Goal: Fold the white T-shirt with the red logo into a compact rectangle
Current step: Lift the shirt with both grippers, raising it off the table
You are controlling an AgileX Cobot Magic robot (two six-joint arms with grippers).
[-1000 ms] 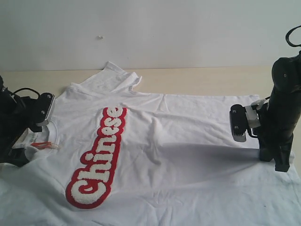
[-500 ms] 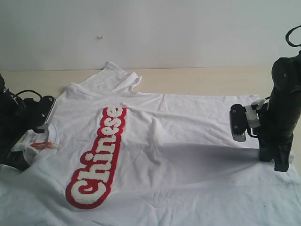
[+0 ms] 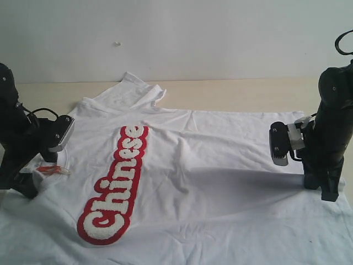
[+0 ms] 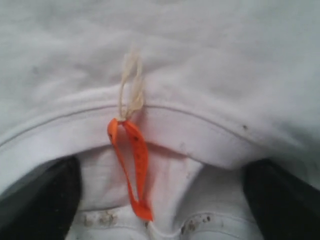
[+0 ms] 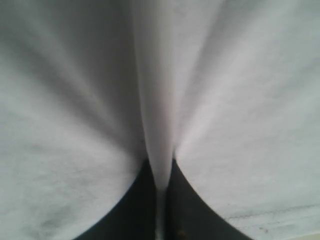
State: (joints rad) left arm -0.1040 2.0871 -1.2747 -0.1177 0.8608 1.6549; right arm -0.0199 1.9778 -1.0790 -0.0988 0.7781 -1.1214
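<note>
Jaws first: your left gripper [image 4: 160, 210] has its two dark fingers [image 4: 42, 200] wide apart and clamped on nothing. Between them the ribbed collar [image 4: 210, 135] of the white T-shirt [image 3: 220, 176] curves across the gap. The orange neck tag [image 4: 134, 170] is a loop hanging from a pale thread at the collar seam. It lies near the middle of the gap, a little toward one finger. Just beyond the collar, small dark specks mark the cloth.

Your right gripper [image 5: 161, 200] has its jaws together, pinched on a narrow ridge of the shirt's white fabric. The ridge rises from between the fingertips, and the cloth slopes away on both sides.

Farther out, the exterior view gives you the whole layout. The shirt lies spread front up on the pale table [image 3: 242, 91], with its collar end at the left jaws and the opposite edge at the right jaws. The red logo [image 3: 115, 187], with fuzzy white letters reading "Chinese", runs across the chest. It sits nearer the left jaws than the right and touches neither. Soft wrinkles cross the cloth between the logo and the right jaws. Beyond the logo, one sleeve [image 3: 135, 88] lies crumpled toward the white wall [image 3: 176, 33].
</note>
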